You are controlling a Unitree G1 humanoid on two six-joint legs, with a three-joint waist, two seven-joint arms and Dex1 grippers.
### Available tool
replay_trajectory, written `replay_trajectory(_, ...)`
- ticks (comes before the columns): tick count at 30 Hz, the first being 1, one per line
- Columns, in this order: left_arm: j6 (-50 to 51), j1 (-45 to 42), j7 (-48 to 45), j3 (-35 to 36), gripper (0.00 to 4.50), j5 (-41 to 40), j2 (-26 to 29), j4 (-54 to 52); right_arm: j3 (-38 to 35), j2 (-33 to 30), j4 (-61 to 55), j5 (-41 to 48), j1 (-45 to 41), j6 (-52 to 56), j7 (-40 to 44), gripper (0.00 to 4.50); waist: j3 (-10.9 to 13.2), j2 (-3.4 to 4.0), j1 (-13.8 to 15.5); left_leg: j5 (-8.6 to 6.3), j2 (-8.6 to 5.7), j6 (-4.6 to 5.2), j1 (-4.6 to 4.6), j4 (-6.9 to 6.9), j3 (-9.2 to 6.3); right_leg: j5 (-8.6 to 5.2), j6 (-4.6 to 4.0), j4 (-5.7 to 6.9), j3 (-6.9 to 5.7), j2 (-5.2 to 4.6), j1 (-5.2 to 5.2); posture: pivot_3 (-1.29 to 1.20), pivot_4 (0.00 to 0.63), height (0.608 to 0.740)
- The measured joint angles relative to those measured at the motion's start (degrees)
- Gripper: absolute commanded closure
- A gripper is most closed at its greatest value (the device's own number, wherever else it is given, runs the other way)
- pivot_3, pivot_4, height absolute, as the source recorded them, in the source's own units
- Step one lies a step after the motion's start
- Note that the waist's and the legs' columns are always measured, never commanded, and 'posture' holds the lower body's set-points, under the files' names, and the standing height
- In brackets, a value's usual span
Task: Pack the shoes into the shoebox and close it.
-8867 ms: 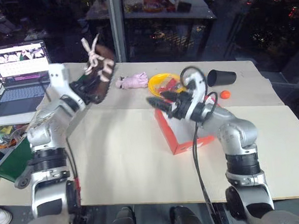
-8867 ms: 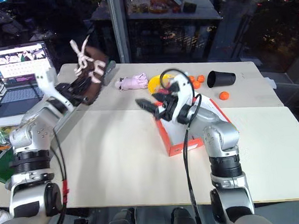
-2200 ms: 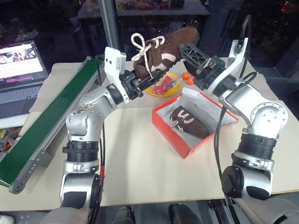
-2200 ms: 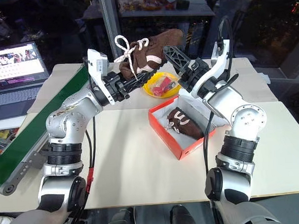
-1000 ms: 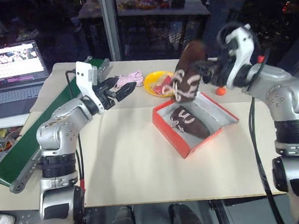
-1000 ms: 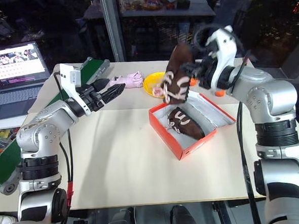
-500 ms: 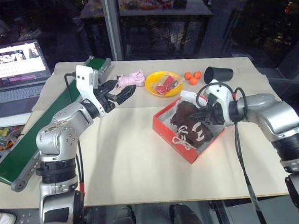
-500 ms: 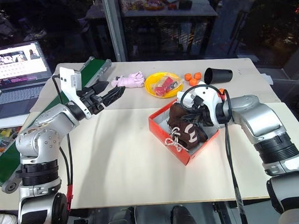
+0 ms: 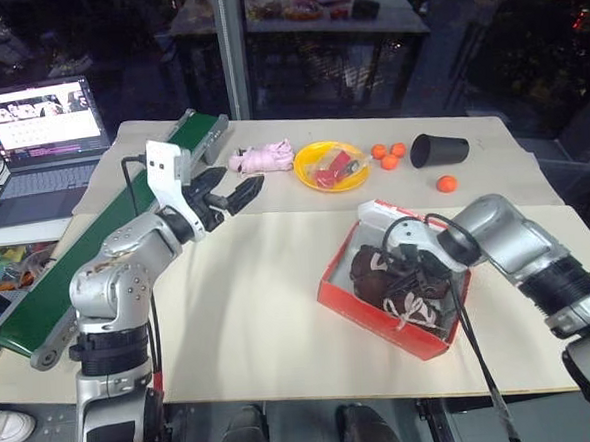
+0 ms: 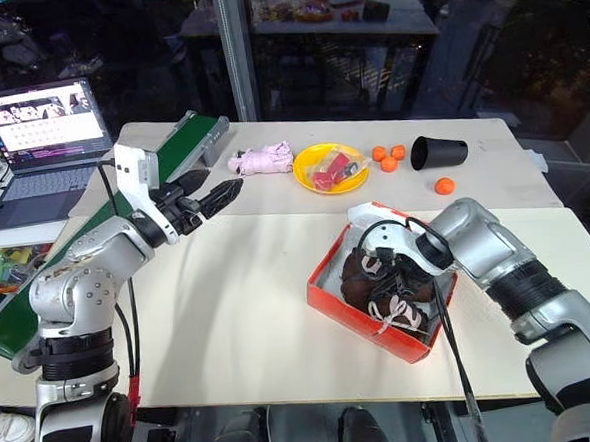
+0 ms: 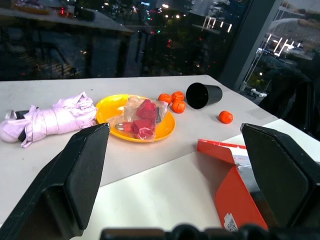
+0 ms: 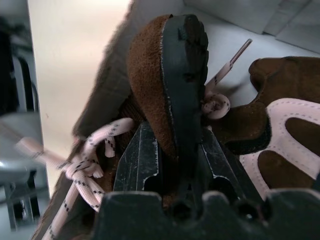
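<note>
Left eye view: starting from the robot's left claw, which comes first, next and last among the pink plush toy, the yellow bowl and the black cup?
1. The pink plush toy, just beyond the open left claw.
2. The yellow bowl, further to the right, holding a packet of red pieces.
3. The black cup, lying on its side near the table's far right, past the orange balls.

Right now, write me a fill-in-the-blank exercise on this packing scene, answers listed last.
1. Both brown shoes lie inside the red ____.
2. The right pincer is shut on a shoe's ____.
3. The black cup lies on its ____.
4. The left pincer stands ____ above the table.

Answers: shoebox; sole; side; open
</note>
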Motion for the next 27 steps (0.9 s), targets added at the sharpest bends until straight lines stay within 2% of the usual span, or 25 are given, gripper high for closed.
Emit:
replay_trajectory(2,0.00,0.57,0.60,0.43,0.00,-0.41,-0.10,-0.81,1.01,5.57,7.14,-4.10,-2.44,-1.75,-2.34,4.12,-0.07,-0.17,-0.14,-0.03,0.01,-0.05,0.52,-0.06,0.00,-0.04,0.04,-0.10,-0.01,0.00,0.50,0.00,0.150,0.740)
replay_trajectory(4,0.00,0.92,0.84,0.44,0.00,-0.60,-0.30,-1.58,1.24,8.87,11.51,-6.49,-3.61,-3.30,-4.34,4.12,-0.23,-0.44,-0.36,-0.05,0.02,-0.07,0.66,-0.10,0.00,-0.18,0.24,-0.08,-0.01,0.01,0.60,0.00,0.150,0.740)
replay_trajectory(6,0.00,1.54,1.15,0.45,0.00,-0.64,-0.31,-1.71,0.33,12.97,17.19,-8.08,-5.18,-4.89,-6.57,3.14,-0.63,-1.06,-1.08,-0.05,0.08,-0.08,0.91,-0.10,0.00,-0.16,0.20,-0.03,-0.01,0.04,0.77,0.00,0.150,0.740)
replay_trajectory(7,0.01,1.85,1.36,0.45,0.00,-0.64,-0.29,-1.87,-0.70,15.05,19.76,-8.30,-5.44,-5.27,-8.68,2.92,-0.78,-1.30,-1.60,-0.14,0.09,-0.23,1.10,-0.11,-0.01,-0.16,0.20,-0.04,-0.01,0.06,0.96,0.00,0.150,0.740)
replay_trajectory(8,0.14,2.19,1.47,0.36,0.00,-0.65,-0.24,-2.16,-1.78,16.87,22.01,-8.45,-5.58,-5.75,-11.01,2.43,-0.80,-1.35,-2.08,-0.28,0.10,-0.45,1.40,-0.10,-0.01,-0.15,0.17,-0.08,0.00,0.04,1.25,0.00,0.150,0.740)
replay_trajectory(9,0.31,2.41,1.44,0.28,0.00,-0.68,-0.05,-2.56,-2.37,18.03,23.05,-8.47,-5.65,-5.81,-12.16,2.32,-0.80,-1.36,-2.43,-0.33,0.09,-0.53,1.60,-0.11,0.02,-0.31,-0.11,-0.10,0.01,0.03,1.44,0.00,0.150,0.740)
replay_trajectory(10,0.60,2.55,1.22,-0.04,0.00,-0.78,0.34,-3.18,-3.22,20.01,24.50,-8.51,-5.76,-5.87,-13.83,1.88,-0.79,-1.35,-2.92,-0.39,0.09,-0.62,1.77,-0.11,0.01,-0.35,-0.21,-0.05,0.01,0.02,1.57,0.00,0.150,0.740)
replay_trajectory(15,2.11,3.93,-0.93,-1.87,0.00,-1.52,2.66,-4.57,-7.10,21.59,24.54,-7.85,-5.89,-2.90,-16.66,0.18,-0.58,-1.01,-3.30,-0.40,0.07,-0.64,1.70,-0.12,0.00,-0.25,-0.37,0.07,0.02,0.01,1.37,0.00,0.150,0.740)
replay_trajectory(18,2.50,4.18,-3.53,-4.34,0.00,-1.39,4.83,-4.52,-11.97,20.11,17.60,-5.21,-5.66,4.49,-16.96,0.07,-0.32,-0.59,-3.15,-0.38,0.01,-0.62,1.33,-0.12,0.01,-0.24,-0.35,0.18,0.09,0.00,0.96,0.00,0.150,0.740)
replay_trajectory(19,2.47,4.15,-4.39,-5.22,0.00,-1.19,5.35,-4.39,-14.10,19.50,14.36,-3.96,-5.68,7.72,-17.53,0.07,-0.31,-0.56,-3.04,-0.37,-0.01,-0.61,1.09,-0.11,0.01,-0.26,-0.28,0.31,0.12,0.01,0.64,0.00,0.150,0.740)
replay_trajectory(20,2.46,4.11,-5.25,-6.15,0.00,-0.83,5.61,-3.79,-16.54,18.95,10.28,-2.67,-5.86,11.67,-18.47,0.07,-0.31,-0.55,-2.82,-0.09,0.00,-0.18,0.86,-0.11,-0.06,-0.06,0.01,0.38,0.12,0.07,0.42,0.00,0.150,0.740)
replay_trajectory(24,2.03,2.64,-7.89,-9.09,0.00,0.68,5.81,-0.70,-23.74,16.75,-1.26,2.10,-5.98,24.75,-21.17,0.07,-0.24,-0.45,-2.11,-0.14,0.00,-0.14,0.47,-0.24,-0.13,-0.21,-0.19,0.32,0.11,0.11,0.14,0.00,0.150,0.740)
replay_trajectory(27,0.63,0.28,-10.42,-10.88,0.00,1.96,5.82,2.24,-29.54,12.67,-10.78,6.26,-5.38,34.51,-23.08,0.07,-0.17,-0.34,-1.20,-0.27,-0.03,-0.08,0.10,-0.24,-0.12,-0.24,-0.15,0.26,0.10,0.08,-0.17,0.00,0.150,0.740)
